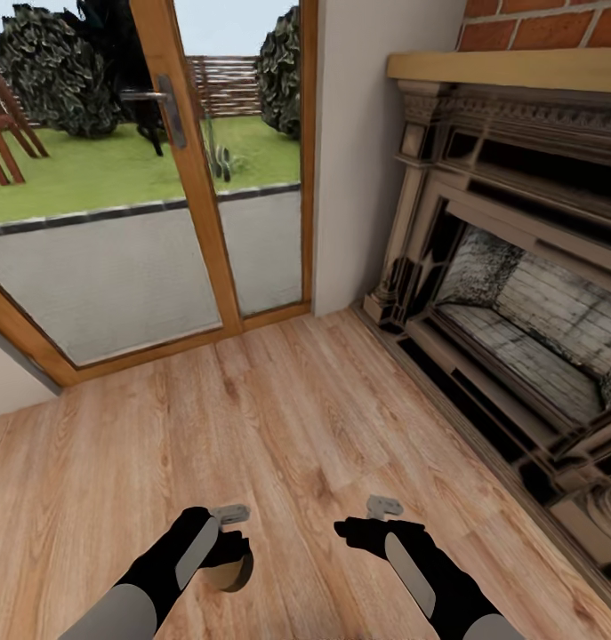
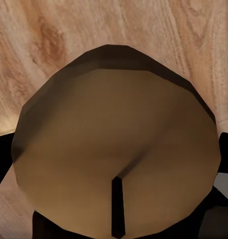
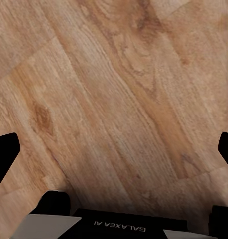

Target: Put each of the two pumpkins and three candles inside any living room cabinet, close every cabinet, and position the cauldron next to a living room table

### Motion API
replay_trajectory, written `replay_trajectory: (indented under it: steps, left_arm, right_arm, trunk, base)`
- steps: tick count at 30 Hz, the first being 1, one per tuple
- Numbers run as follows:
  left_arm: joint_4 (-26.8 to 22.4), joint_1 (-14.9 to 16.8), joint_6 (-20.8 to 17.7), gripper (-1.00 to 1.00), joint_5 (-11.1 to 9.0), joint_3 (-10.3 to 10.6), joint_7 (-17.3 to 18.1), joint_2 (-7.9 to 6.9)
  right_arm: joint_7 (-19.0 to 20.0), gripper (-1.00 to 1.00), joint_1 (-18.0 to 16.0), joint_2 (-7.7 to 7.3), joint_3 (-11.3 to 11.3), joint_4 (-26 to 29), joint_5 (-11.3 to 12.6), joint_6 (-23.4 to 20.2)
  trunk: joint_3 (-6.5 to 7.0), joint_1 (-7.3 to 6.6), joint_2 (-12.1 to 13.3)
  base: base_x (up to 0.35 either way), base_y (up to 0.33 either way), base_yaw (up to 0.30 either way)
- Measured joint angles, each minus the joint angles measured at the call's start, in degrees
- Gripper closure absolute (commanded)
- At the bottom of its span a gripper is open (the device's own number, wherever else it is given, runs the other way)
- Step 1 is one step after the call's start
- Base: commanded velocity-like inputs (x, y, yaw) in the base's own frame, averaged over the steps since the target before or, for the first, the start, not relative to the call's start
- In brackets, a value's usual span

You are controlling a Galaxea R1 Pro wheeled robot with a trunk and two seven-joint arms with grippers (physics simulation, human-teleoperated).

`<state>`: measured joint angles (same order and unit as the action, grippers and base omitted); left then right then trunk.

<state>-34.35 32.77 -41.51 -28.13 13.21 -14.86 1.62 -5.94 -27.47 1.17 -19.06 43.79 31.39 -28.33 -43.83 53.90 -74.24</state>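
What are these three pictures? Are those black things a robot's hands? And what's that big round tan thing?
Yes, those are a robot's hands, in a computer-made room. The big picture comes from a camera on the robot's head, looking down at its two arms. You can see the wooden floor, a glass door to a garden, and a fireplace on the right.

The other two pictures come from small cameras near each hand, looking along the fingers.

The left gripper holds a candle. Its camera is so close that the candle's flat round top looks huge; the dark line is probably its wick. From the head camera you see just a bit of the candle under the hand.

The right gripper is open and holds nothing. Its camera sees bare floor between the black fingertips.
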Motion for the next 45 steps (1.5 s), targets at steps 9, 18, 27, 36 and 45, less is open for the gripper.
replay_trajectory:
  steps: [9, 18, 27, 36, 45]
  left_arm:
    - [0.0, 0.0, 0.0, 1.0, -0.1, -0.1, 0.0, 0.1]
    - [0.0, 0.0, -0.1, 1.0, -0.1, -0.1, 0.0, -0.05]
    - [0.0, 0.0, -0.1, 1.0, -0.3, -0.2, 0.1, -0.28]
    - [0.0, 0.0, -0.1, 1.0, -0.3, -0.2, 0.1, -0.35]
    - [0.0, 0.0, -0.1, 1.0, -0.3, -0.2, 0.1, -0.35]
  right_arm:
    - [0.0, -1.0, 0.0, 0.0, 0.0, 0.0, 0.0, 0.0]
    - [0.0, -1.0, 0.0, 0.0, 0.0, 0.0, 0.0, 0.0]
    - [0.0, -1.0, 0.0, -0.01, 0.0, 0.0, 0.0, 0.0]
    - [0.0, -1.0, 0.0, -0.05, 0.0, 0.0, -0.1, 0.0]
    - [0.0, -1.0, 0.0, 0.0, 0.0, -0.1, 0.0, 0.0]
  trunk:
    - [-0.61, -0.23, 0.4]
    - [-1.4, -0.23, 0.4]
    - [-2.19, -0.23, 0.4]
    - [-2.98, -0.24, 0.4]
    - [-3.34, -0.23, 0.4]
  base:
    - [0.0, 0.0, -0.156]
    - [0.0, 0.0, -0.156]
    - [0.003, 0.002, -0.156]
    - [0.111, 0.155, -0.155]
    - [0.063, 0.072, -0.129]
